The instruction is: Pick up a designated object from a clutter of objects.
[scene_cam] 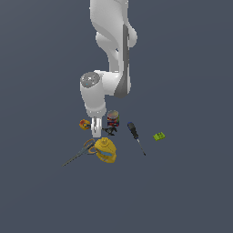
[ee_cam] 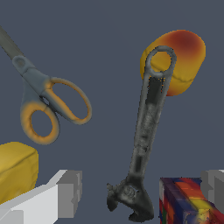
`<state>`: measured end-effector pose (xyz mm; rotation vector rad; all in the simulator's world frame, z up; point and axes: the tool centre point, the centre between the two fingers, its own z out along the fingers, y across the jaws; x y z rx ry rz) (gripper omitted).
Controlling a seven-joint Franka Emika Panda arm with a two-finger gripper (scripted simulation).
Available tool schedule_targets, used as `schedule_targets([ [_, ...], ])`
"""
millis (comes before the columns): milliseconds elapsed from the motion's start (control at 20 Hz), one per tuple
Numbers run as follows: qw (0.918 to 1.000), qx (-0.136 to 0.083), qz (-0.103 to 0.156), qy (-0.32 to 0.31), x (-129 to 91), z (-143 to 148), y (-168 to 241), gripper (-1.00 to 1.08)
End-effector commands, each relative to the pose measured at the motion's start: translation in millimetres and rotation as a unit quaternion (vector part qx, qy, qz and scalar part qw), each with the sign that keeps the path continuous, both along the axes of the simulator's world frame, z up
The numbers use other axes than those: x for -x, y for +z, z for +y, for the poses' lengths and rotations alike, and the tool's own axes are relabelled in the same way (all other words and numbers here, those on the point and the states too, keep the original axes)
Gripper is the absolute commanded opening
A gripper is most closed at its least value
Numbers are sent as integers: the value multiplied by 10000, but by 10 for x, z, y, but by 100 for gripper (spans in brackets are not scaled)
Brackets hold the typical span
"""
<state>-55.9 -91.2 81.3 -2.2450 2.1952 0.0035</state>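
Nearest in the exterior view lies the yellow jug, with the orange-handled scissors just beside it on the exterior view's left, blades running out toward the near left. Above them the claw hangs low over the table, its fingers spread wide and holding nothing. In the wrist view the black wrench lies between the two fingers, forked jaws at the claw's end and its ringed handle reaching out to overlap the orange-red ball. The multicoloured puzzle cube sits just right of the claw in the exterior view. Further right lie the black screwdriver and, apart from it, the green brick
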Motion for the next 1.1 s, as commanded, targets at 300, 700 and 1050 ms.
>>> schedule_targets([
  [300,9999,11,0,-116,20,-19,-38,100],
  [700,9999,14,0,-134,30,-22,-311,100],
  [1050,9999,13,-1,-143,30,-21,-522,100],
])
